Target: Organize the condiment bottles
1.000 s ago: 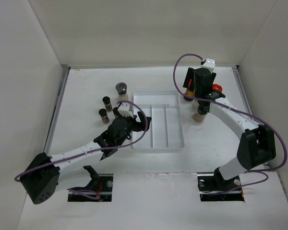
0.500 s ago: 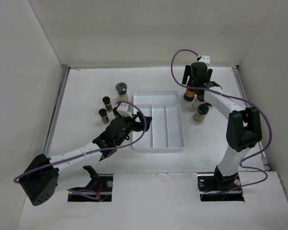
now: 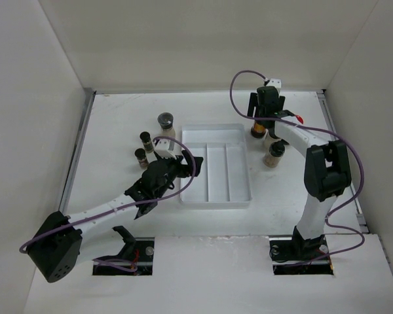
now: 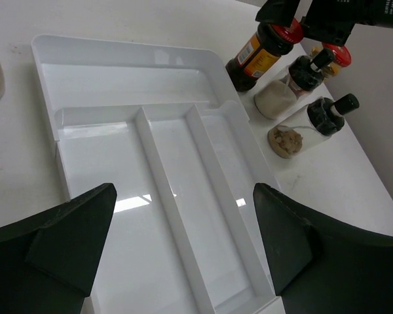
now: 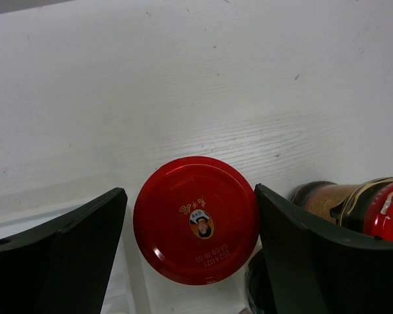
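**A:** Two grippers in view, both spread. Nearest one first?

**B:** Left gripper [image 4: 183, 216], jaws wide apart with nothing between them. Hangs low over the white divided tray [image 4: 118, 47], every compartment bare. Probably parked above the drop spot, or waiting for a turn.

**A:** And just left of that tray?

**B:** Three jars upright on the table [image 3: 111, 131]. First a slim black-capped jar [image 3: 141, 156], then a second black-capped jar [image 3: 146, 139] behind, then a wider grey-lidded jar [image 3: 166, 122] farthest back. Grouped close together on the left arm's side, so likely that arm's share.

**A:** Across the tray?

**B:** Another tight cluster beside the far right corner. Beige-filled jar [image 4: 301, 127] nearest, pale-filled jar [image 4: 281, 91] next. Red-lidded amber bottle [image 4: 255, 57] closest to the tray, with a second red lid [image 4: 337, 55] beyond.

**A:** Farthest back?

**B:** Right gripper [image 5: 191, 196], pointing down at a slant, jaws parted either side of the amber bottle's red lid. Cannot tell whether the pads touch. Bottle upright on the table, not lifted. Slanted approach seemingly chosen because of crowding neighbours, with little room for a side grasp. Worth watching for a knock against those slim jars.
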Robot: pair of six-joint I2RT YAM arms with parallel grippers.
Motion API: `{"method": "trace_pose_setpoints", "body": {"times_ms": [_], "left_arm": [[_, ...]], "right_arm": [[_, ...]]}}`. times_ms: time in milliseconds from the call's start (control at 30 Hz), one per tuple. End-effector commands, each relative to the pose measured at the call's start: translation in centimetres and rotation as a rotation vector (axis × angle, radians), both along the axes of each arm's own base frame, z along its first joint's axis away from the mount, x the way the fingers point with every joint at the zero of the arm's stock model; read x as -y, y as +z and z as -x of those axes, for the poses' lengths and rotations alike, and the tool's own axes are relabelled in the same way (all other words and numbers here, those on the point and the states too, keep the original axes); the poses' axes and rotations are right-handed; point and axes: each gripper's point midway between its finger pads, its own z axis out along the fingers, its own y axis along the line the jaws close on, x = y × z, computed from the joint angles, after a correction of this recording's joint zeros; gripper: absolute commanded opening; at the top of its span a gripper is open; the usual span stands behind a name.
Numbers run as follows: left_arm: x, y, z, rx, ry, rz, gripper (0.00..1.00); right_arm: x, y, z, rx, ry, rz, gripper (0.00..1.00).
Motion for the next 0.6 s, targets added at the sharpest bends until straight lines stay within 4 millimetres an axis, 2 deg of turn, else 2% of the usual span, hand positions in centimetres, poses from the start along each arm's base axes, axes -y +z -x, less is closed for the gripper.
{"method": "trace_pose_setpoints", "body": {"times_ms": [0,133,233,333,433,567], "left_arm": [[0.0,1.4,0.0,0.033,-0.004,0.057,0.87],[-0.3,1.4,-0.2,0.037,0.005,0.063,0.87],[-0.5,1.4,-0.2,0.032,0.009,0.063,0.87],[-0.6,1.6,-0.2,0.041,0.013,0.072,0.87],[-0.8,1.2,-0.4,0.03,0.02,0.064,0.87],[-0.8,1.7,-0.3,0.042,0.018,0.076,0.87]], "right_arm": [[-0.3,1.4,-1.0,0.032,0.008,-0.002,0.84],[-0.4,1.4,-1.2,0.035,0.008,-0.003,0.69],[-0.5,2.9,-1.7,0.086,0.0,-0.024,0.52],[-0.3,5.8,-1.9,0.172,-0.012,-0.041,0.45],[-0.2,10.1,-1.9,0.291,-0.019,-0.074,0.42],[-1.1,14.6,-1.2,0.387,0.005,-0.102,0.42]]}}
